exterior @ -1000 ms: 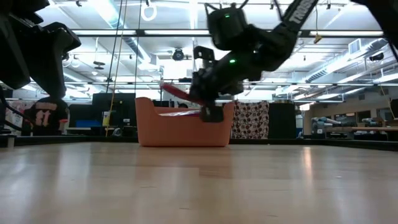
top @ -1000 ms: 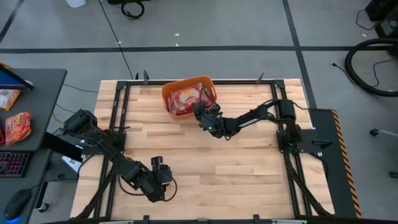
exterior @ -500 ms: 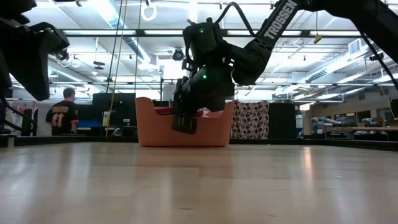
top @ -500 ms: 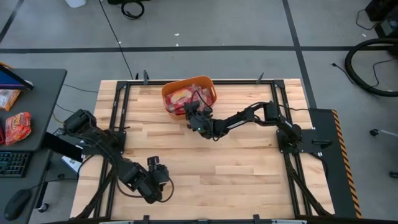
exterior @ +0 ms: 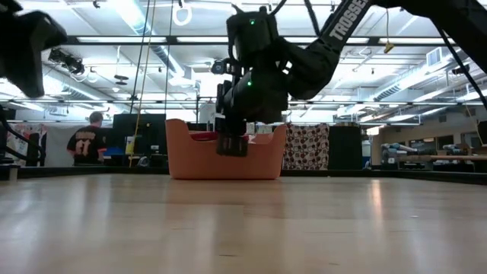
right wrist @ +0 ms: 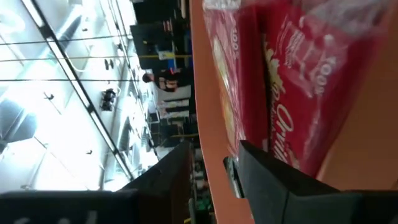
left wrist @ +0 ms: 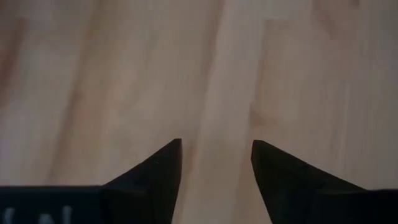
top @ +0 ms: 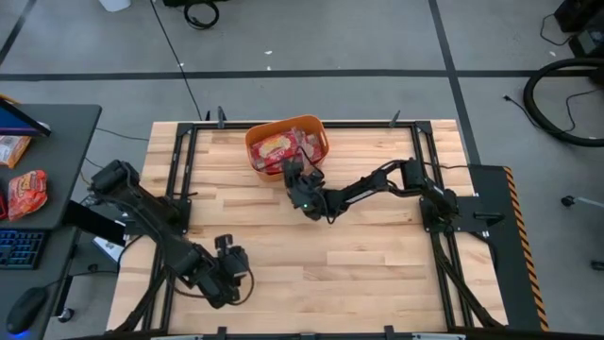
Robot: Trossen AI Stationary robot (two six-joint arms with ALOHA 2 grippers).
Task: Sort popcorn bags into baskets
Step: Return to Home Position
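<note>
The orange basket (top: 252, 149) stands at the table's far edge, a little left of the middle, with several red popcorn bags (top: 284, 146) lying in it. My right gripper (top: 293, 171) hovers at the basket's near rim, open and holding nothing. Its wrist view looks along the basket's wall (right wrist: 373, 143) at the bags (right wrist: 292, 93), with my right gripper (right wrist: 214, 163) astride the rim line. In the low view my right gripper (exterior: 232, 144) hangs in front of the basket (exterior: 194, 158). My left gripper (top: 226, 249) is open over bare wood near the table's front left, and my left gripper (left wrist: 216, 146) has nothing between its fingers.
A dark metal frame (top: 179, 170) runs around the tabletop. A side desk (top: 57, 142) left of the table carries snack packets (top: 25, 194). A person (exterior: 87, 141) stands far behind the table. Bare wood lies between the two arms.
A second ago my right gripper held a red popcorn bag slanted above the basket. It has let go; the bag now lies in the basket. The gripper has swung toward the table's left, to the basket's near rim. My left arm has shifted slightly toward the left edge.
</note>
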